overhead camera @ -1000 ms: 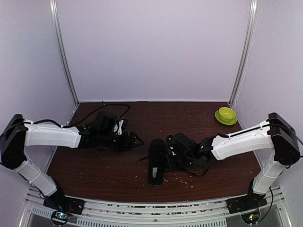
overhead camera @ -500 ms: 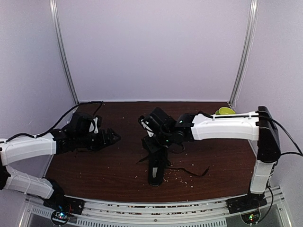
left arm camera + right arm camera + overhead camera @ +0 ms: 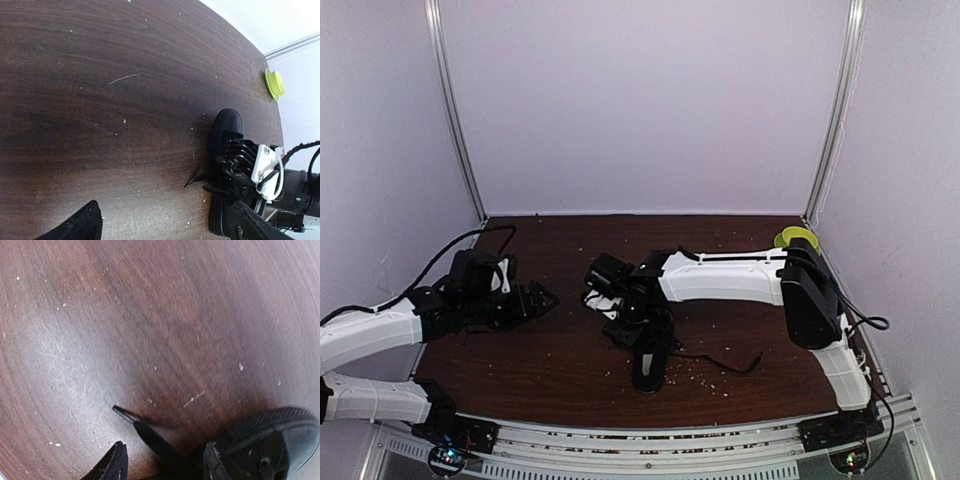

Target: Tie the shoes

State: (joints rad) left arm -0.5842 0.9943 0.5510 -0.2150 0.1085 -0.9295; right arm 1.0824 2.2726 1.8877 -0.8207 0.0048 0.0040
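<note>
The black shoe [image 3: 650,368] lies lengthwise in the middle of the brown table [image 3: 550,370]. One thin lace [image 3: 720,362] trails off to its right. My right arm reaches across it, and the right gripper [image 3: 620,328] hangs low at the shoe's left side. In the right wrist view the right gripper [image 3: 165,466] is open. A lace end [image 3: 150,437] lies on the wood between its fingertips, unpinched, beside the shoe's toe cap [image 3: 270,440]. My left gripper [image 3: 545,298] is open and empty, well left of the shoe [image 3: 223,150]. Its fingers [image 3: 85,225] stand wide apart.
A green bowl [image 3: 798,238] sits at the back right corner, partly behind the right arm, and shows as the small green bowl [image 3: 273,83] in the left wrist view. Pale crumbs [image 3: 705,378] dot the wood near the shoe. Walls close in the table on three sides.
My right arm has swung from the shoe's right side over to its left side, and its jaws have opened wider. The left arm has drawn back to the left.
</note>
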